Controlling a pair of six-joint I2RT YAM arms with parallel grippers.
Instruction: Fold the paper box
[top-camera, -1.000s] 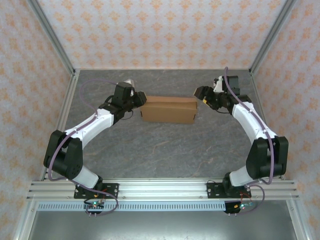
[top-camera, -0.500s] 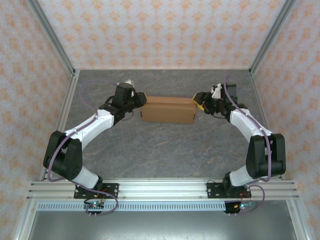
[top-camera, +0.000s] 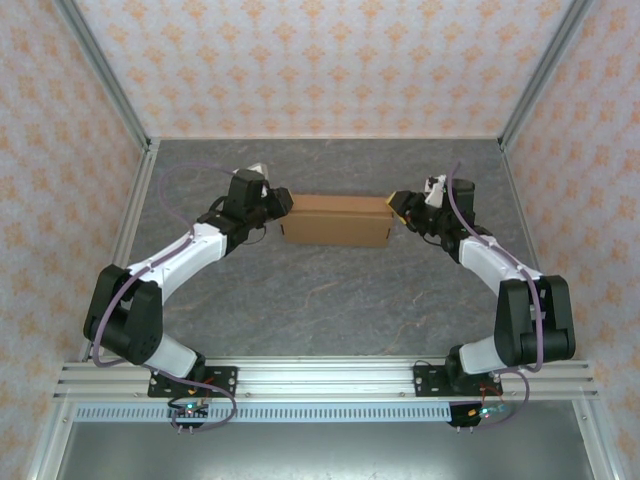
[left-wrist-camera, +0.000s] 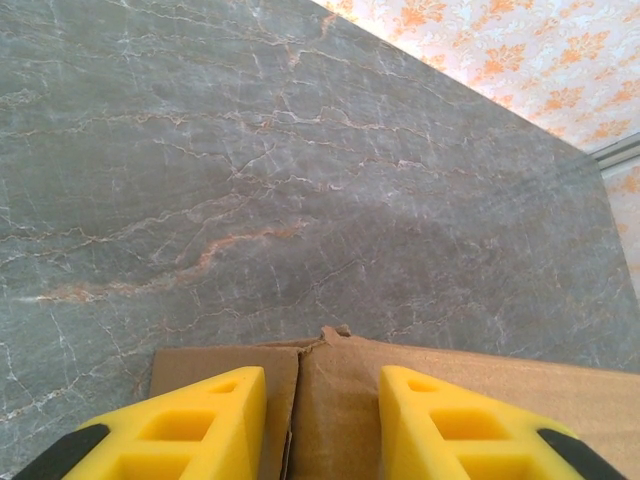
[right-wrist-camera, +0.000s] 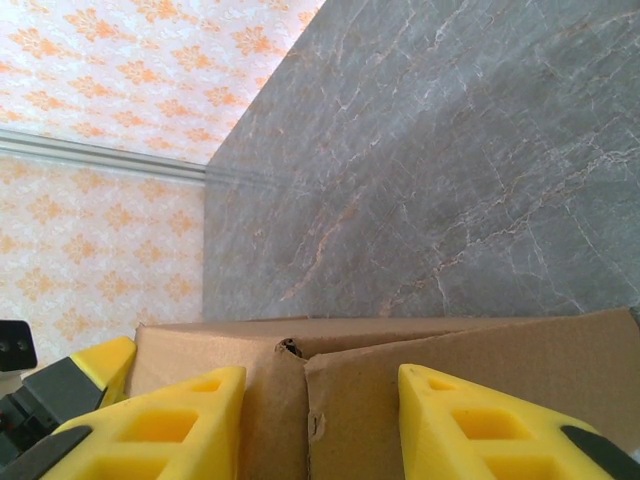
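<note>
The right gripper (right-wrist-camera: 320, 385) hangs over the paper box's (right-wrist-camera: 480, 365) end

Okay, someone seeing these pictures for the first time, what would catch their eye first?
The brown paper box lies in the middle of the grey marbled table, with the left gripper at its left end and the right gripper at its right end. Close up, bright yellow fingers frame the cardboard, and orange-patterned wallpaper surrounds everything.
</note>
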